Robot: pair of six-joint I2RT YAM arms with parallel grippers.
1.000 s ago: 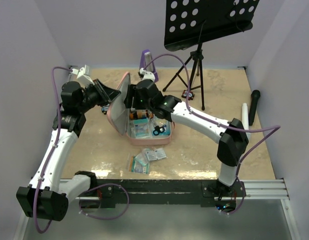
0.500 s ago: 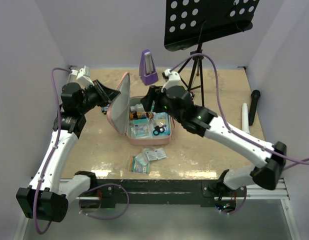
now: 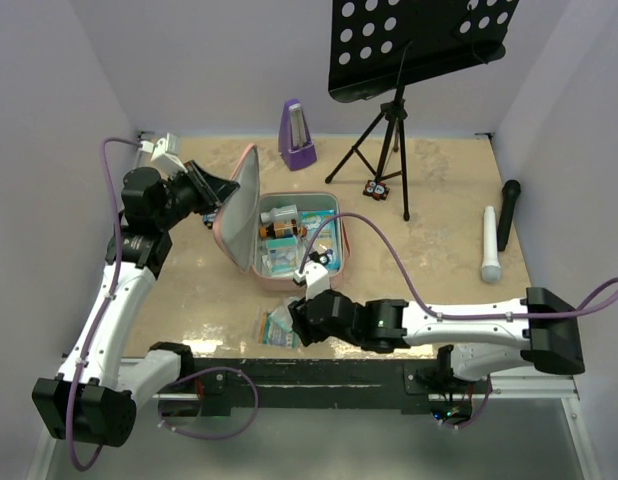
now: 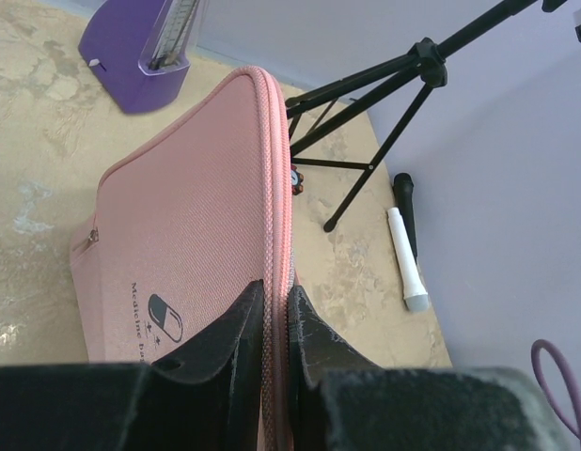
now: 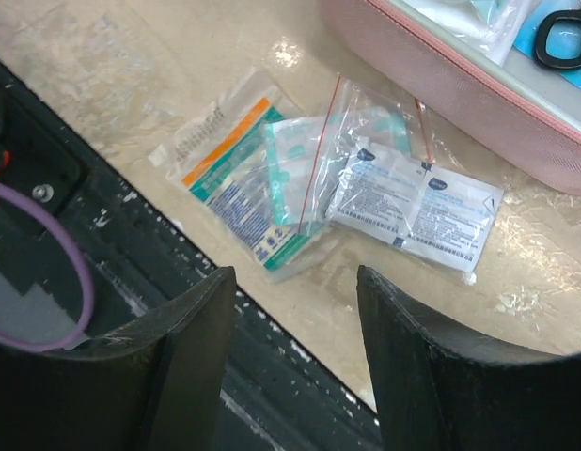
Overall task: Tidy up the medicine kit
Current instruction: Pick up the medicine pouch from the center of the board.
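Pink medicine kit [image 3: 245,205], open, lid upright

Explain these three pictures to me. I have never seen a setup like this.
These are two white robot arms bolted to the near edge of a table, each ending in a two-finger gripper. The wide picture looks down from above and behind them. The other two come from cameras on the wrists. The left gripper pinches the rim of the lid of the pink medicine kit and holds it upright, so the kit stands open with supplies inside. The right gripper hangs open and empty over loose packets lying on the table in front of the kit. A purple metronome and a music stand are at the back.
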